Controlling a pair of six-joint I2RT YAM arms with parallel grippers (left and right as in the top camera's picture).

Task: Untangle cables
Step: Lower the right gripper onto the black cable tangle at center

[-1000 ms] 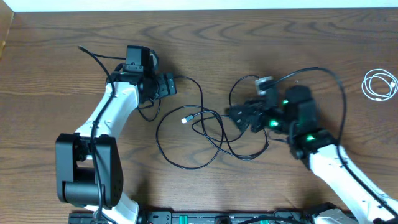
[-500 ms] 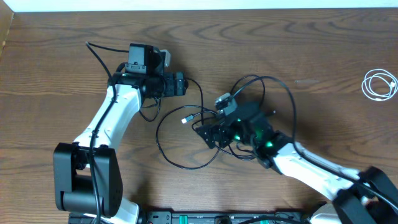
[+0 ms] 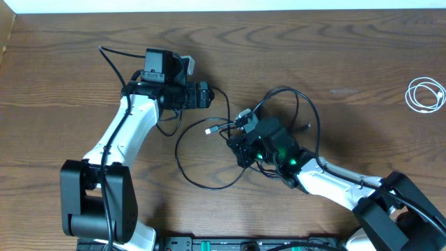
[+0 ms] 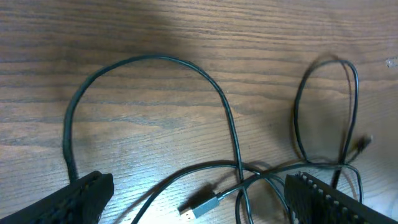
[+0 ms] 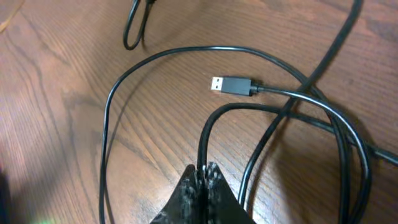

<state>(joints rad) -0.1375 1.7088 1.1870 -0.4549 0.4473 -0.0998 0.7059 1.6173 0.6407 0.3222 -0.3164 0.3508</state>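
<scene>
We find the black cables [image 3: 176, 152] lying in a loose knot of loops at the middle of the table [image 3: 348, 56], between the two arms. One silver-tipped plug [image 3: 209, 130] points toward the left of the frame. The white cord [image 3: 426, 94] sits coiled by itself at the far right edge, well apart from the knot, so we judge it already free of the others.

The right gripper [image 5: 204, 177], at the bottom centre of its wrist view, is closed tight. A black strand rises straight out from between its tips, and we read that as a pinch on one loop of the black cables. The grip sits below the plug in that view, near where several strands cross. We think that spot was chosen because a pull from there would draw one cord out of the crossing rather than drag the whole bundle.

The left gripper [image 4: 199, 186] has its jaws spread wide and holds nothing. Its fingers [image 4: 87, 193] frame the lower corners of its wrist view, with the plug and a tall loop lying on the wood between and beyond them. In the overhead view it sits at the upper left of the knot. We judge it is placed there to take the plug end or pin a loop while the other arm pulls.
</scene>
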